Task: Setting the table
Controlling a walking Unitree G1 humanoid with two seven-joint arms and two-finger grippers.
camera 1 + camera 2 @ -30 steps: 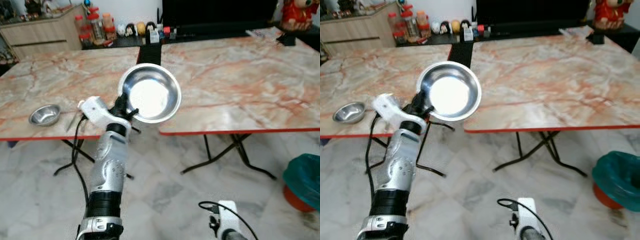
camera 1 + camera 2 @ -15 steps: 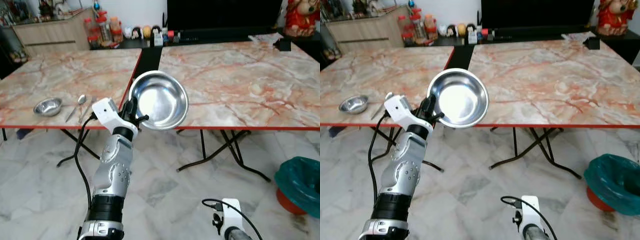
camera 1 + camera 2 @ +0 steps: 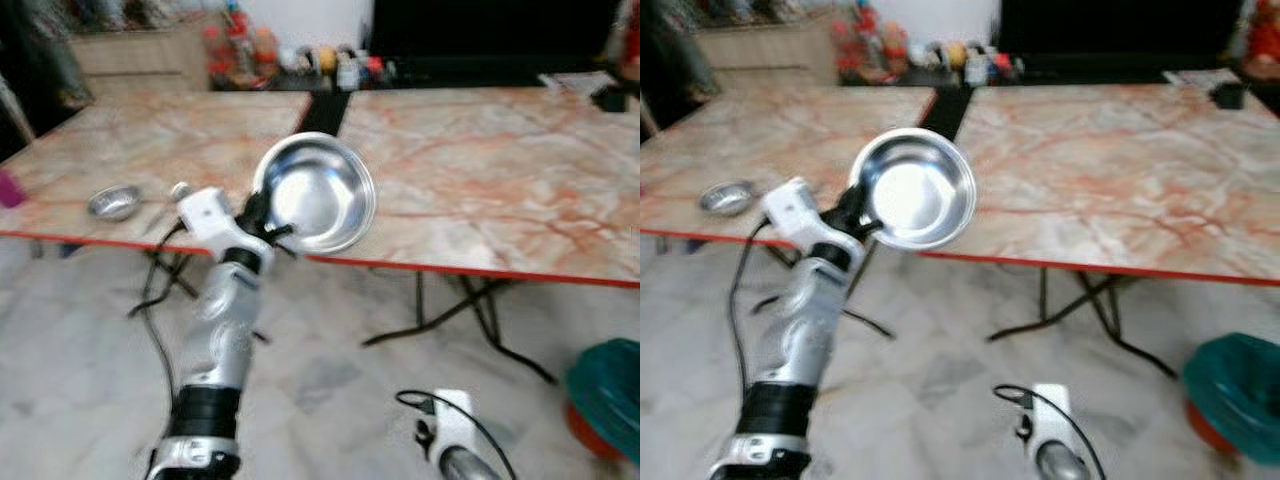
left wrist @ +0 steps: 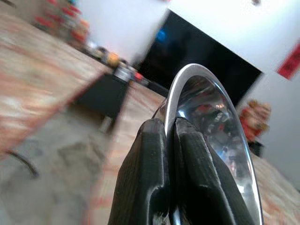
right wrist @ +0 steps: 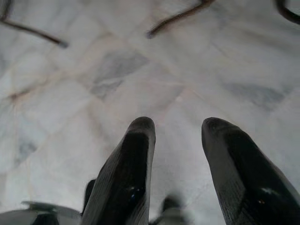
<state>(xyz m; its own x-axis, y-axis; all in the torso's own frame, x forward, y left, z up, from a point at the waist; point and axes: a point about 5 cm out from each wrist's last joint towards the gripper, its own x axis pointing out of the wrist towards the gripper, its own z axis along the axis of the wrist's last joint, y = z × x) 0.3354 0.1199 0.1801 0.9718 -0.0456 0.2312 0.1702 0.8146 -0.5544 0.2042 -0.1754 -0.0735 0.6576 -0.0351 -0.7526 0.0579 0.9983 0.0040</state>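
Two marble-topped tables (image 3: 520, 180) stand side by side ahead, with one steel bowl (image 3: 314, 193) held up before them.

One small bowl (image 3: 113, 202) sits near the left table's front edge; jars and bottles (image 3: 250, 50) line the far end, and a teal bin (image 3: 610, 385) stands on the floor to the right. The left gripper (image 4: 169, 140), arm raised and bent, pinches the steel bowl's rim with fingers closed. The right gripper (image 5: 174, 129) hangs low over tiled floor (image 5: 70, 70), fingers apart, holding nothing.
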